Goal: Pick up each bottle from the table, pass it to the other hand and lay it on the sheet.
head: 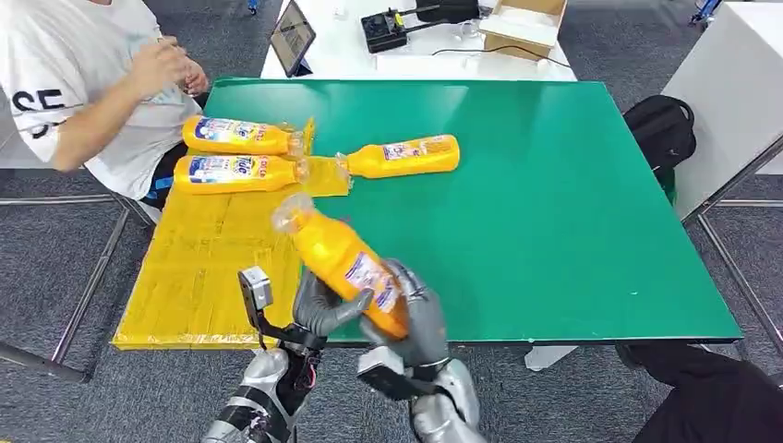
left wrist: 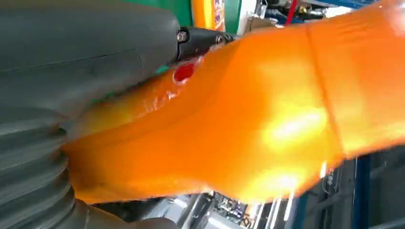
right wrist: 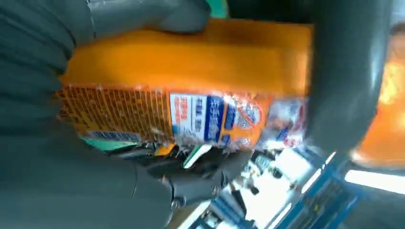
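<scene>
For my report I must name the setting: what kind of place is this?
Probably a robot test lab or workshop, not a home. A green table with a yellow sheet stands on grey carpet, a white desk behind carries a tablet and cabled black device, and a person sits nearby.

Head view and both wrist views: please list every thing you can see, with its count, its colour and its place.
Held bottle: one, orange, above the table's near edge, in the right hand.
Bottles on the sheet: two, orange, lying side by side at its far end.
Bottle on the table: one, orange, lying beside the sheet's far corner.
Sheet: one, yellow, on the table's left part.
Table: one, green.
Tablet: one, dark, on the white table behind.
Cardboard box: one, brown, same white table.
Backpack: one, black, on the floor at right.
Person: one, white shirt, seated far left.
Left hand: grey, open at the held bottle.
Right hand: grey, grips it.
</scene>
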Tool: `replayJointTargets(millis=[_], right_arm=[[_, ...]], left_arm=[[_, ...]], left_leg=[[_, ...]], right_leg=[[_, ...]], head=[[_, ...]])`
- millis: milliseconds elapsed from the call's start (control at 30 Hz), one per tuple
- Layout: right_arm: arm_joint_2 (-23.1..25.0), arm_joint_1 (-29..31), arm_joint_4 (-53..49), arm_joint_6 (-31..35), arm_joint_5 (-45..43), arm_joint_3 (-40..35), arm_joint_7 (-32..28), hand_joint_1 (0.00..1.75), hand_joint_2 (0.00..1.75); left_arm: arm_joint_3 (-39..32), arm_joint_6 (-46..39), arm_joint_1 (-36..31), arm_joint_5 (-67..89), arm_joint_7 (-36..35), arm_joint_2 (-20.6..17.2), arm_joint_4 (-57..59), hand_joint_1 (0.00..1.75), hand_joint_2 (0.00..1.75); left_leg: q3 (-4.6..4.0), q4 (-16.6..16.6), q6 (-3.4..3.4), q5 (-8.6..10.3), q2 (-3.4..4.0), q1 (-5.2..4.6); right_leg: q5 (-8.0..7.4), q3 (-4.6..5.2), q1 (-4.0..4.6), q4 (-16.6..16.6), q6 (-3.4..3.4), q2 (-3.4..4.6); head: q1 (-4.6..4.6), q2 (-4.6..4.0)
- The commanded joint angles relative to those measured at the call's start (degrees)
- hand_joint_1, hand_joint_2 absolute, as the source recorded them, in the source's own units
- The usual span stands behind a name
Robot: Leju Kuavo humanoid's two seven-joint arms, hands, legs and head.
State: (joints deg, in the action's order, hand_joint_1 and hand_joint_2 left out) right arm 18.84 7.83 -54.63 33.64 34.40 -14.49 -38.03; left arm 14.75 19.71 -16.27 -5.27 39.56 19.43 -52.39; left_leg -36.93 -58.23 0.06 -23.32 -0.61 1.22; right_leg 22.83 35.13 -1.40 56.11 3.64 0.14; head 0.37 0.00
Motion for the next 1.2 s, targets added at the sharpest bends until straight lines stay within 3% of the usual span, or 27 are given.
replayJointTargets(millis=[33, 233, 500, 533, 567, 1033, 1133, 1167, 1200], right_arm=[[1.2, 5.2, 18.7, 1.0, -4.8, -15.3, -2.0, 1.75, 1.75], [1.2, 5.5, 19.8, 2.4, -11.7, -21.6, -2.0, 1.75, 1.75], [1.2, 6.1, 21.9, 2.4, -13.6, -23.4, -2.0, 1.75, 1.75], [1.2, 6.2, 22.2, 2.3, -13.7, -23.2, -2.0, 1.75, 1.75], [1.2, 6.2, 22.3, 2.3, -13.9, -23.2, -2.0, 1.75, 1.75], [1.2, 7.0, 22.5, 2.6, -12.2, -20.1, -2.0, 1.71, 1.75], [1.2, 7.6, 21.4, 2.9, -9.9, -17.1, -2.0, 1.40, 1.75], [1.2, 7.9, 20.8, 2.9, -8.9, -15.7, -2.0, 0.03, 1.75], [1.2, 8.3, 20.4, 2.9, -8.2, -14.5, -2.0, 0.00, 1.75]], left_arm=[[1.7, -2.5, -2.7, -0.1, -0.2, 0.6, 5.9, 0.00, 1.75], [0.5, -3.7, -3.1, -0.4, -0.4, 0.6, 7.0, 0.00, 1.75], [-0.6, -1.7, -2.9, -4.1, -0.3, 0.6, 5.9, 0.00, 1.75], [-0.7, -1.8, -2.8, -4.1, -0.2, 0.6, 5.7, 0.47, 1.75], [-0.6, -2.1, -2.5, -3.8, 0.0, 0.6, 5.1, 1.75, 1.75], [-0.3, -1.9, -2.0, -2.0, 0.4, 0.6, 3.0, 1.75, 1.75], [-0.4, -3.4, -2.2, -1.1, 0.4, 0.6, 1.6, 1.75, 1.75], [-0.6, -4.2, -2.1, -0.5, 0.4, 0.6, 0.7, 1.75, 1.75], [-0.7, -5.2, -2.1, 0.1, 0.4, 0.6, -0.2, 1.75, 1.75]], left_leg=[[0.25, 0.0, 0.04, -0.11, 0.14, 0.04], [0.18, 0.0, 0.03, -0.10, 0.06, 0.02], [0.25, 0.0, 0.05, -0.14, 0.02, 0.03], [0.15, 0.0, 0.04, -0.09, 0.01, 0.02], [0.29, 0.0, 0.06, -0.15, 0.00, 0.02], [0.16, 0.0, 0.05, -0.11, -0.01, 0.03], [0.17, 0.0, 0.06, -0.11, -0.03, 0.00], [0.07, 0.0, 0.05, -0.07, -0.02, 0.02], [0.21, 0.0, 0.07, -0.14, -0.04, 0.02]], right_leg=[[0.04, -0.25, 0.07, -0.1, -0.13, 0.10], [0.07, -0.20, 0.05, 0.0, -0.13, 0.01], [0.14, -0.26, 0.07, 0.0, -0.17, -0.09], [0.09, -0.15, 0.05, 0.0, -0.13, -0.09], [0.16, -0.30, 0.07, 0.0, -0.18, -0.12], [0.12, -0.17, 0.06, 0.0, -0.15, -0.12], [0.13, -0.17, 0.04, 0.0, -0.15, -0.14], [0.09, -0.08, 0.04, 0.0, -0.13, -0.13], [0.16, -0.22, 0.06, 0.0, -0.19, -0.17]], head=[[0.07, 0.00], [0.04, 0.00], [0.02, 0.00], [0.02, 0.00], [0.02, 0.00], [0.02, 0.00], [0.00, 0.00], [0.02, 0.00], [0.00, 0.00]])
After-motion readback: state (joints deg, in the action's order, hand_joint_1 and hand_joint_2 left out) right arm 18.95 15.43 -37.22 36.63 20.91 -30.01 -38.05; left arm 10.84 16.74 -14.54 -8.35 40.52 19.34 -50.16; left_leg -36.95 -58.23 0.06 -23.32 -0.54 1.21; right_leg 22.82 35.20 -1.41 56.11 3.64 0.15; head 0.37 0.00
